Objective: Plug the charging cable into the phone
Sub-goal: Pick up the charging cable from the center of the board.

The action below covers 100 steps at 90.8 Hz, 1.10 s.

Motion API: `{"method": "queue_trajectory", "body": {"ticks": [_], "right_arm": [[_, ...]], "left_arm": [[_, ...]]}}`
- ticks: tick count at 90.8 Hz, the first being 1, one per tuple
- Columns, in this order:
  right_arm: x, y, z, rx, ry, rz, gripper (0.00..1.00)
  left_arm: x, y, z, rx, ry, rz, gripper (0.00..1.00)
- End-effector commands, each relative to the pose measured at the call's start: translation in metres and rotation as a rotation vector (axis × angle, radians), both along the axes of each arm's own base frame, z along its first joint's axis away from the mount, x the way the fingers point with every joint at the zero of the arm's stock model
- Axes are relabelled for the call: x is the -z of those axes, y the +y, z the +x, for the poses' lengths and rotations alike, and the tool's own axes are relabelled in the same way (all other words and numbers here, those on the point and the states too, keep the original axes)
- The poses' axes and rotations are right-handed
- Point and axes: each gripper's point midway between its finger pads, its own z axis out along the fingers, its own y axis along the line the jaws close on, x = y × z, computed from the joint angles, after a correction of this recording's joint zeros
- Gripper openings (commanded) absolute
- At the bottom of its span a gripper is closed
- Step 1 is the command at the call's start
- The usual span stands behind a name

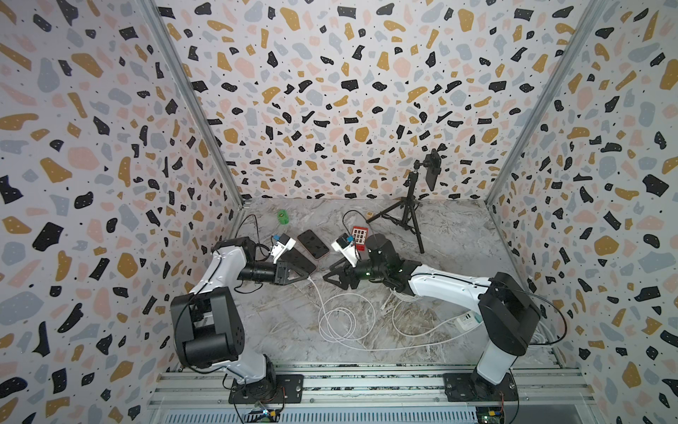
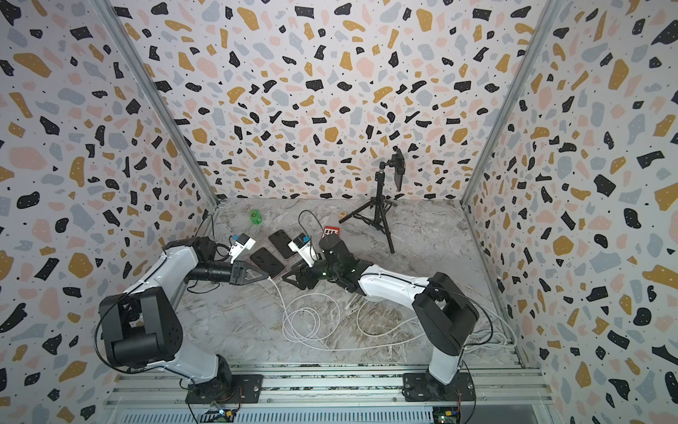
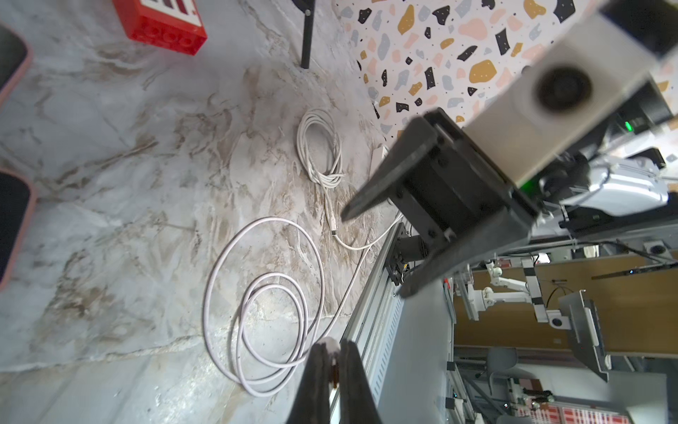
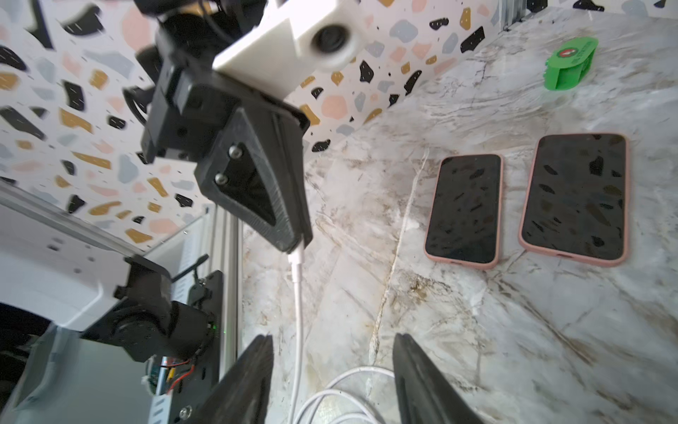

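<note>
L pincer is clamped on the white plug of the cable. The rest of the cord trails to loose loops on the table. R pincer has its jaws apart, a little way off from the cord, not gripping it.

Plug not in yet, so I'd call this the carry/align step. Two pink-cased phones, smaller & bigger, lie flat side by side, near the plug but apart. Can't tell which is the target.

Next: turn plug to face a phone's port edge, line up square, push in. R prob. needs to brace the phone so it won't slide.

Around: red block, green piece, tripod, 2nd coiled cable. None in the path. Cord loops may drag.
</note>
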Motion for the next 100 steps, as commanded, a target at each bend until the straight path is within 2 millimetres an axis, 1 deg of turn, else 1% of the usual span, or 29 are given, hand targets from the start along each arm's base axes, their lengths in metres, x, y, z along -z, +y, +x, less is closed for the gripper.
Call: {"method": "queue_trajectory", "body": {"ticks": [1,13,24,36,47,60,76,84,93,100], "right_arm": [[-0.047,0.006,-0.036,-0.222,0.066,0.189,0.63],[-0.045,0.013,-0.039,-0.284,0.129,0.254,0.66],[-0.050,0.019,-0.047,-0.347,0.168,0.316,0.66],[-0.043,0.028,-0.051,-0.386,0.215,0.334,0.63],[-0.041,0.032,-0.054,-0.412,0.246,0.356,0.54],[-0.042,0.032,-0.054,-0.415,0.254,0.371,0.44],[-0.044,0.034,-0.051,-0.402,0.252,0.381,0.43],[-0.045,0.035,-0.049,-0.397,0.252,0.382,0.39],[-0.045,0.037,-0.047,-0.395,0.255,0.382,0.28],[-0.044,0.038,-0.046,-0.392,0.262,0.379,0.17]], "left_arm": [[-0.027,-0.011,-0.007,0.044,-0.101,-0.057,0.00],[-0.040,-0.016,-0.013,0.065,-0.144,-0.095,0.00],[-0.041,-0.017,-0.014,0.067,-0.154,-0.101,0.00],[-0.040,-0.017,-0.014,0.066,-0.149,-0.106,0.00],[-0.039,-0.016,-0.014,0.066,-0.142,-0.101,0.00],[-0.037,-0.016,-0.013,0.066,-0.145,-0.095,0.00],[-0.035,-0.016,-0.014,0.065,-0.137,-0.090,0.00],[-0.034,-0.016,-0.014,0.066,-0.139,-0.086,0.00],[-0.034,-0.016,-0.014,0.064,-0.141,-0.086,0.00],[-0.034,-0.016,-0.014,0.063,-0.144,-0.082,0.00]]}}
